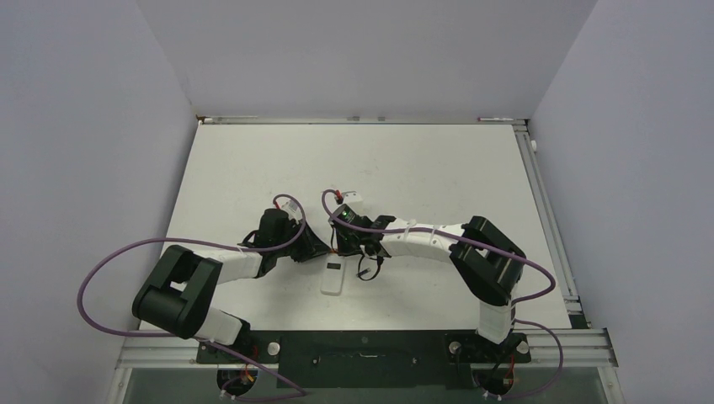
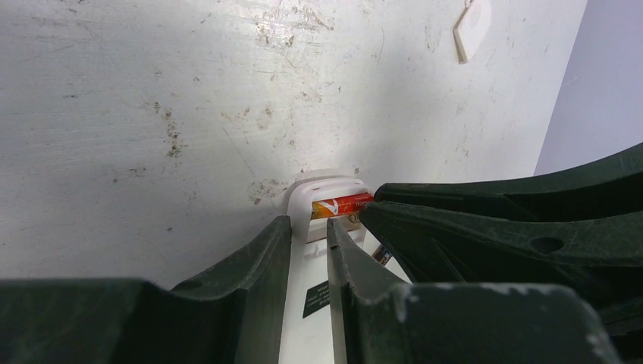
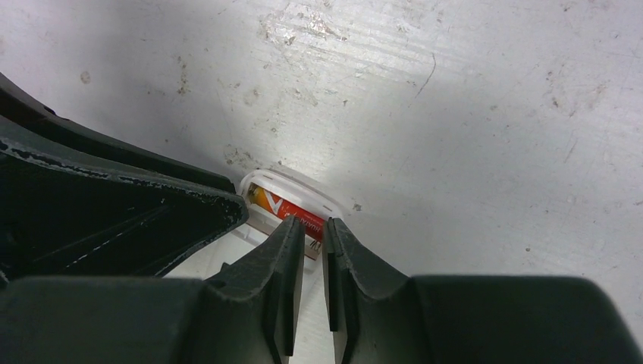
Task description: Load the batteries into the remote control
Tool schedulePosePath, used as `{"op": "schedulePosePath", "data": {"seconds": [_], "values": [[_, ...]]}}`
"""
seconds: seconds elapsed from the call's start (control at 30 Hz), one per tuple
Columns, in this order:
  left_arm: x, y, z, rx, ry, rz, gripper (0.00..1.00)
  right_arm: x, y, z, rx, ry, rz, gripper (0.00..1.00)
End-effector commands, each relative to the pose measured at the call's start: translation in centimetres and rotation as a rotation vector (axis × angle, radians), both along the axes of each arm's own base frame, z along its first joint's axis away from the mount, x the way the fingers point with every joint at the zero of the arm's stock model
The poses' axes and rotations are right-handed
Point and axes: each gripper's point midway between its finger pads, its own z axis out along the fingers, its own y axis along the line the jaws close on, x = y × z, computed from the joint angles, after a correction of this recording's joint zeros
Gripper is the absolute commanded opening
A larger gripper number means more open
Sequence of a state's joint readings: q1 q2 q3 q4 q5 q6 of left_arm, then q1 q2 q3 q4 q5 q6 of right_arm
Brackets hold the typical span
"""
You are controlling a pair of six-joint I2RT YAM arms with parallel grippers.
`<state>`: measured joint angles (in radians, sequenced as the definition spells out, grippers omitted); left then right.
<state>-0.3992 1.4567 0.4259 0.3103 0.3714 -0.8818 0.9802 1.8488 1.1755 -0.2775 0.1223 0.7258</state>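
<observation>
Reddish battery crosswise in the remote's far end, right fingertips closest to it

Low in the left wrist frame, the left gripper [image 2: 309, 224] stands over the white remote control [image 2: 332, 186], its fingers a narrow slit apart, pinching nothing and lined up with the handset's length. Just past their tips, at frame centre, the reddish battery [image 2: 343, 205] sits in the end recess, long axis across the handset. The right gripper [image 3: 315, 222] reaches in from that frame's right. Its own view shows fingers almost pressed together at the battery's right end, and I cannot tell if they pinch it. Beyond lies the scuffed table [image 2: 152, 114]
</observation>
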Motion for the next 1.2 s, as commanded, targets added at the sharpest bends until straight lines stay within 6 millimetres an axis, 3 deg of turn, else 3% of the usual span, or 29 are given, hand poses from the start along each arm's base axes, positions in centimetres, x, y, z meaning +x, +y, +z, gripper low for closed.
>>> {"op": "schedulePosePath", "data": {"seconds": [0.0, 0.5, 1.17], "values": [[1.2, -0.7, 1.3, -0.024, -0.058, -0.018, 0.20, 0.1, 1.1, 2.2, 0.069, -0.033, -0.002, 0.17], [1.2, -0.9, 1.5, -0.036, -0.061, -0.021, 0.17, -0.3, 1.5, 2.2, 0.080, -0.017, -0.003, 0.13], [1.0, -1.1, 2.1, -0.053, -0.074, -0.022, 0.17, -1.4, 1.8, 0.0, 0.052, 0.028, 0.008, 0.10]]}}
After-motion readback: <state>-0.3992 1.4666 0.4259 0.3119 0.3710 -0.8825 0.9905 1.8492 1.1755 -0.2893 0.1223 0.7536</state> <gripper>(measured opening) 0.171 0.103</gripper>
